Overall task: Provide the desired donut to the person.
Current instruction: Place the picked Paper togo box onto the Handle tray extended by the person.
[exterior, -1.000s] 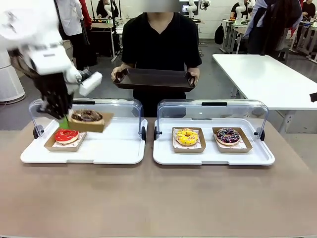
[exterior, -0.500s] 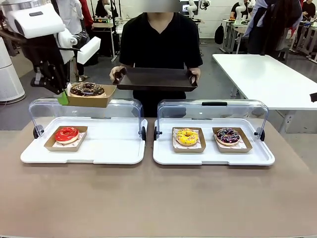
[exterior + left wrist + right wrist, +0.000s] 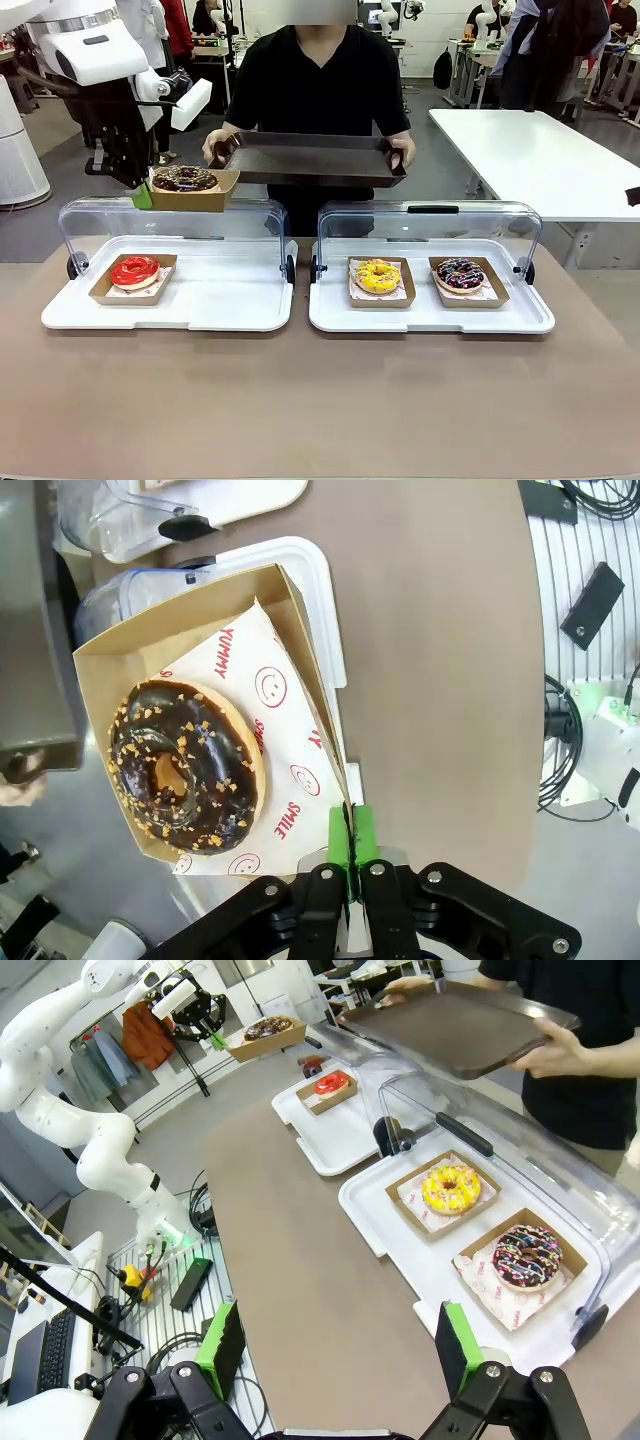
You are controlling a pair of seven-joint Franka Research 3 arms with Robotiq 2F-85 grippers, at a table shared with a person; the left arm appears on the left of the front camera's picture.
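Your left claw (image 3: 141,194) has raised the chocolate donut (image 3: 185,178), pinching its box (image 3: 200,197); beyond it, the person (image 3: 320,80) holds a tray (image 3: 310,168), unfilled.

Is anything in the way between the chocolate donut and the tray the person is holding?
Nothing visible is. The left gripper holds the chocolate donut in its paper box up in the air, higher than the clear lid, right beside the brown tray the person holds.
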